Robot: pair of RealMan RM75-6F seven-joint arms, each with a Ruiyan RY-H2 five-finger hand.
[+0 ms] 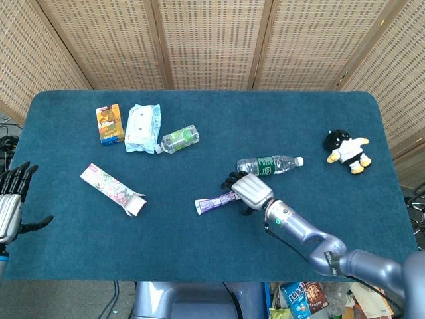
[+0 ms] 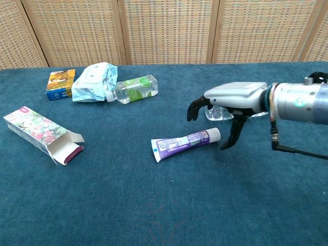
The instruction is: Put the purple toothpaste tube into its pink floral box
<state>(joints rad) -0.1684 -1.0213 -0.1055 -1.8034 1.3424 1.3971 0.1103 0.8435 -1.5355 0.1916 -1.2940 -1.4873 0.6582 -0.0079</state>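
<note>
Over the tube's point(image 2: 185, 143) cap end hovers the right hand point(image 2: 230, 105), fingers apart and curled downward, gripping nothing. Left of the tube lies the box point(image 2: 41, 134), flap open. Farther left, the left hand point(image 1: 12, 206) is spread at the tabletop point(image 1: 212, 266) edge.

We see a table point(image 1: 199, 262) covered edge to edge in dark teal, felt-like cloth, its far corners rounded. Behind it stands a folding screen point(image 1: 212, 40) of woven, pale tan cane panels set in light wooden frames; in the head view the frames fan outward, in the chest view they do too. The light is even and bright, throwing only soft shadows on the cloth. Below the table's near edge we make out a grey floor point(image 1: 80, 299), with dark cables point(image 1: 6, 143) at the left.
</note>
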